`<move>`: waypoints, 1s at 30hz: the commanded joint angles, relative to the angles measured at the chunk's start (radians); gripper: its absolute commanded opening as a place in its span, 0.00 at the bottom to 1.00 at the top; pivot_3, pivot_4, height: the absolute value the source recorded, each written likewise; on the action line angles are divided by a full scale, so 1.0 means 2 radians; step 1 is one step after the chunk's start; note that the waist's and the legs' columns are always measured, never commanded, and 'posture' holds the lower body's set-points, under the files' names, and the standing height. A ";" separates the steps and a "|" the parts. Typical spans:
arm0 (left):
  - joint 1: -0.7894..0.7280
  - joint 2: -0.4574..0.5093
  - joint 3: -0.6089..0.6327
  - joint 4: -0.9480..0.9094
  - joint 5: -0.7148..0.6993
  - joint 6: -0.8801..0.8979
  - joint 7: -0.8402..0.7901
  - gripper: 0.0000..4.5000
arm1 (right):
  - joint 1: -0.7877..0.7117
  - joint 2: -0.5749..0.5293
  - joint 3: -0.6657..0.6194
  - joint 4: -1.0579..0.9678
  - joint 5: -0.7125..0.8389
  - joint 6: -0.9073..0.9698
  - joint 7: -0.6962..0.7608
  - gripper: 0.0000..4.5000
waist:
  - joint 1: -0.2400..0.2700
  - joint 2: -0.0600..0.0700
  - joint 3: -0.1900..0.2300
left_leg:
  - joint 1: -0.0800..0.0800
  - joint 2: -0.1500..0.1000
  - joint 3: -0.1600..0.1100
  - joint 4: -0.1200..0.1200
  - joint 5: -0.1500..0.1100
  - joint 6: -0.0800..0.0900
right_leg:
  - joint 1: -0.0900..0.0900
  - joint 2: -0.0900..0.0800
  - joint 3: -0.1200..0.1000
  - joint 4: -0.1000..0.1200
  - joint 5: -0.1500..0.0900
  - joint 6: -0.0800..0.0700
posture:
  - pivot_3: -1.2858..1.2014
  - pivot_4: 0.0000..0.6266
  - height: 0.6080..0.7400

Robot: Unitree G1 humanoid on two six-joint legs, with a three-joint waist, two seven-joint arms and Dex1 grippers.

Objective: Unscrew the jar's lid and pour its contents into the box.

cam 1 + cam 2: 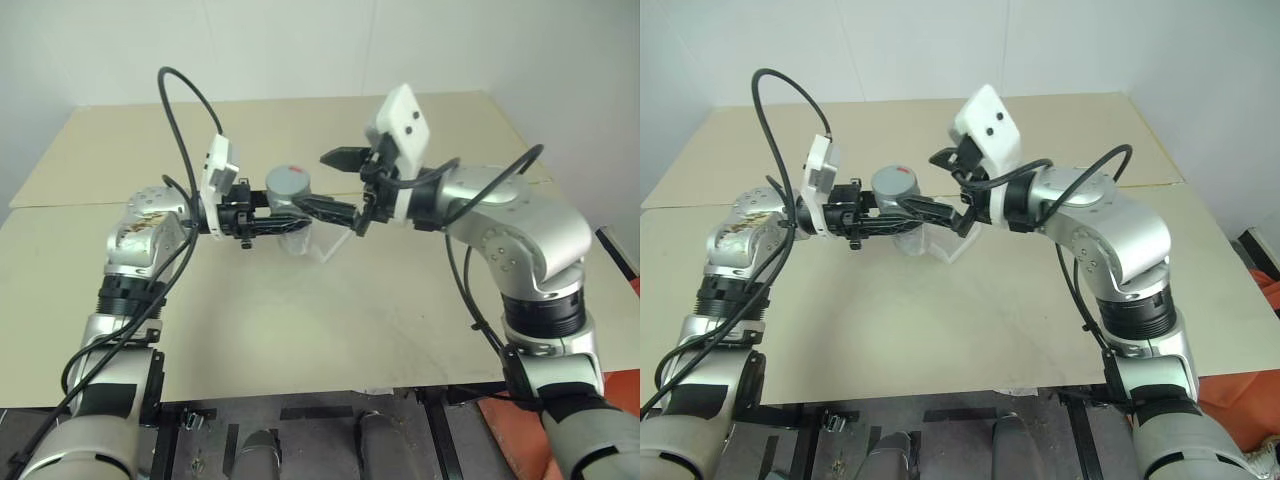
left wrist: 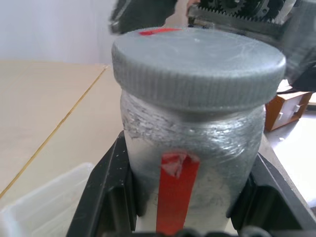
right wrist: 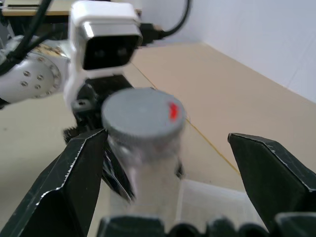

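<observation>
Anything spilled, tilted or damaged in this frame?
Nothing stands out. The jar sits upright in the left gripper, lid on; the right gripper is open beside it. No spill on the table or near the box.

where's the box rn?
In the left eye view the box sits on the table near the middle, just below and right of the jar held in the left tool, under the right tool.
</observation>
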 commanded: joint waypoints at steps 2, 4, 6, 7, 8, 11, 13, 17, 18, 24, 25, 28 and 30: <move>0.003 0.004 0.010 -0.033 -0.013 0.000 -0.008 0.42 | -0.005 -0.010 -0.034 -0.002 -0.003 -0.005 -0.009 0.99 | 0.002 0.000 0.000 | 0.000 0.000 0.000 0.000 0.000 0.000 | 0.000 0.000 0.000 0.000 0.000 0.000 | 0.52 0.24 1.00; 0.005 0.006 0.012 -0.035 -0.012 0.002 -0.007 0.42 | -0.003 -0.013 -0.038 -0.004 -0.001 -0.004 -0.007 0.99 | 0.001 0.000 0.000 | 0.000 0.000 0.000 0.000 0.000 0.000 | 0.000 0.000 0.000 0.000 0.000 0.000 | 0.52 0.24 1.00; 0.006 0.007 0.013 -0.036 -0.012 0.003 -0.007 0.42 | 0.000 -0.018 -0.040 -0.005 0.000 -0.004 -0.003 0.99 | 0.001 0.000 0.000 | 0.000 0.000 0.000 0.000 0.000 0.000 | 0.000 0.000 0.000 0.000 0.000 0.000 | 0.52 0.24 1.00; 0.005 0.006 0.013 -0.035 -0.012 0.003 -0.006 0.42 | 0.000 -0.020 -0.040 -0.006 0.000 -0.004 -0.001 0.99 | 0.001 0.000 0.000 | 0.000 0.000 0.000 0.000 0.000 0.000 | 0.000 0.000 0.000 0.000 0.000 0.000 | 0.52 0.24 1.00; 0.003 0.004 0.013 -0.032 -0.010 0.001 -0.004 0.42 | 0.001 -0.023 -0.041 -0.009 0.004 -0.003 0.003 0.99 | 0.000 0.000 0.000 | 0.000 0.000 0.000 0.000 0.000 0.000 | 0.000 0.000 0.000 0.000 0.000 0.000 | 0.52 0.24 1.00; -0.003 -0.004 0.010 -0.025 -0.006 -0.004 0.003 0.42 | 0.000 -0.023 -0.047 -0.026 0.025 0.004 0.011 0.99 | 0.000 0.000 0.000 | 0.000 0.000 0.000 0.000 0.000 0.000 | 0.000 0.000 0.000 0.000 0.000 0.000 | 0.52 0.24 1.00; -0.010 -0.014 0.005 -0.016 -0.001 -0.011 0.006 0.42 | -0.004 -0.013 -0.049 -0.043 0.045 0.012 0.013 0.99 | 0.000 0.000 0.000 | 0.000 0.000 0.000 0.000 0.000 0.000 | 0.000 0.000 0.000 0.000 0.000 0.000 | 0.52 0.24 1.00; -0.022 -0.028 -0.002 0.000 0.007 -0.023 0.005 0.42 | -0.014 0.008 -0.038 -0.055 0.057 0.018 0.001 0.99 | 0.001 0.000 0.000 | 0.000 0.000 0.000 0.000 0.000 0.000 | 0.000 0.000 0.000 0.000 0.000 0.000 | 0.52 0.24 1.00; -0.025 -0.032 -0.003 0.004 0.008 -0.026 0.005 0.42 | -0.017 0.016 -0.030 -0.054 0.054 0.018 -0.004 0.99 | 0.000 0.000 0.000 | 0.000 0.000 0.000 0.000 0.000 0.000 | 0.000 0.000 0.000 0.000 0.000 0.000 | 0.52 0.24 1.00; -0.031 -0.039 -0.006 0.007 0.006 -0.031 -0.001 0.42 | -0.034 0.050 0.015 -0.022 0.017 0.003 -0.022 0.99 | -0.001 0.000 0.000 | 0.000 0.000 0.000 0.000 0.000 0.000 | 0.000 0.000 0.000 0.000 0.000 0.000 | 0.52 0.24 1.00; -0.030 -0.039 -0.006 0.006 0.007 -0.032 -0.001 0.42 | -0.037 0.055 0.022 -0.014 0.010 -0.002 -0.023 0.99 | 0.000 0.000 0.000 | 0.000 0.000 0.000 0.000 0.000 0.000 | 0.000 0.000 0.000 0.000 0.000 0.000 | 0.52 0.24 1.00; -0.029 -0.037 -0.004 0.003 0.006 -0.032 -0.004 0.42 | -0.044 0.066 0.032 0.007 -0.007 -0.013 -0.021 0.99 | 0.000 0.000 0.000 | 0.000 0.000 0.000 0.000 0.000 0.000 | 0.000 0.000 0.000 0.000 0.000 0.000 | 0.52 0.24 1.00; -0.027 -0.035 -0.003 0.000 0.005 -0.031 -0.005 0.42 | -0.046 0.069 0.034 0.017 -0.016 -0.019 -0.020 0.99 | 0.000 0.000 0.000 | 0.000 0.000 0.000 0.000 0.000 0.000 | 0.000 0.000 0.000 0.000 0.000 0.000 | 0.52 0.24 1.00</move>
